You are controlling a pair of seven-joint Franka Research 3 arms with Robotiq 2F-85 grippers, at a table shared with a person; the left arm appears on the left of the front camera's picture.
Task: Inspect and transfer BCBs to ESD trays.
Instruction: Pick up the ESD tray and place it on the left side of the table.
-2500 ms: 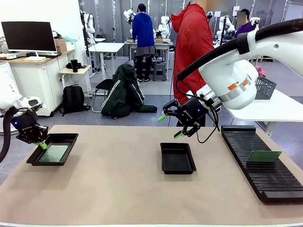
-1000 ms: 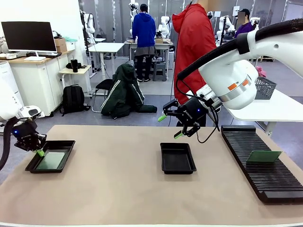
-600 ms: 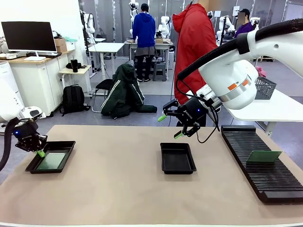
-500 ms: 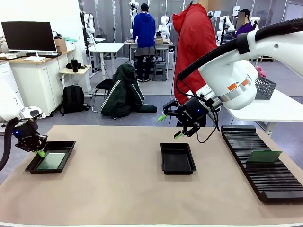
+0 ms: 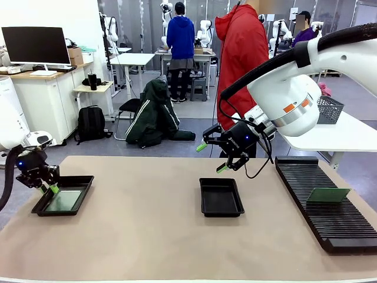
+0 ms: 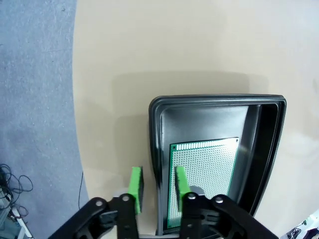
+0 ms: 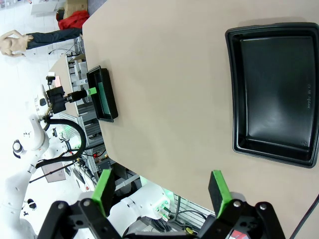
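Mostly beige tabletop [image 5: 147, 236], black tray [image 5: 221, 199], desk [image 5: 132, 59]

Right tool [image 7: 160, 191], jaws wide apart, hangs near a black tray [image 7: 236, 99].

BCB [image 6: 202, 169]: green, fine dotted grid
ESD trays [image 5: 221, 197]: plain black
table [image 5: 147, 236]: tan
left gripper [image 6: 157, 175]: black, green pads [image 6: 135, 185]
rack [image 5: 330, 215]: black, ribbed
person's jacket [image 5: 241, 59]: red
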